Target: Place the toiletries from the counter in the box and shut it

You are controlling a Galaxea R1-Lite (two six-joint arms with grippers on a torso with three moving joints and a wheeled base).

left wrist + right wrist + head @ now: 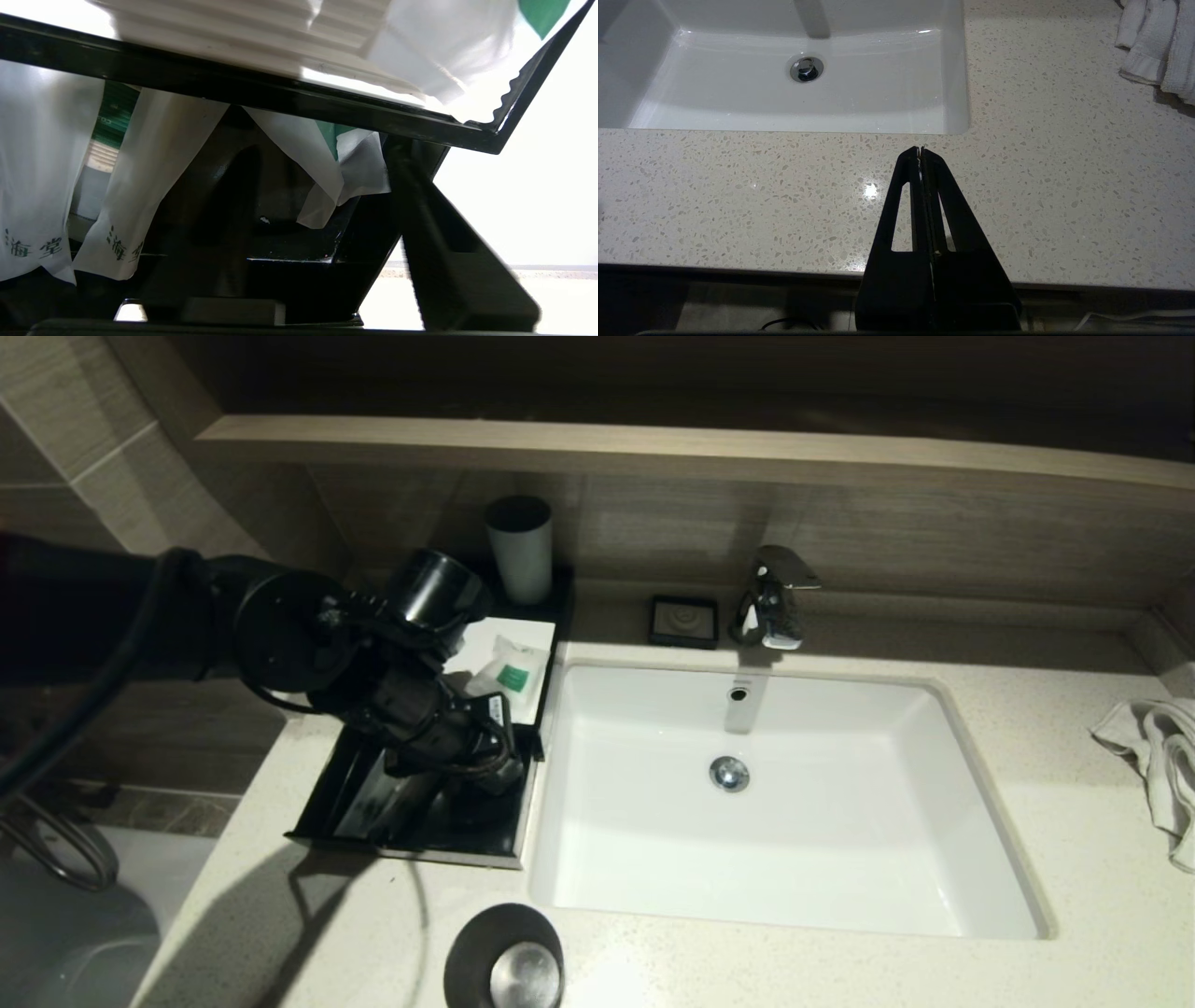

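Sachets [140, 186] lay in the box's [523, 607] open drawer [411, 840]; left tool [457, 775] open over it, right tool [920, 154] closed, idle. Next, grip a sachet.

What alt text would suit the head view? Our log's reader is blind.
The left gripper reaches into the black box's open front drawer beside the white sink. One green-labelled sachet lies on the box's white top panel. A cup, faucet and towel share the speckled counter.

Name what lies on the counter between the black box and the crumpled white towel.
In the head view, the white rectangular inset sink fills that stretch of the cream speckled stone counter, between the flat black box and the crumpled white towel.
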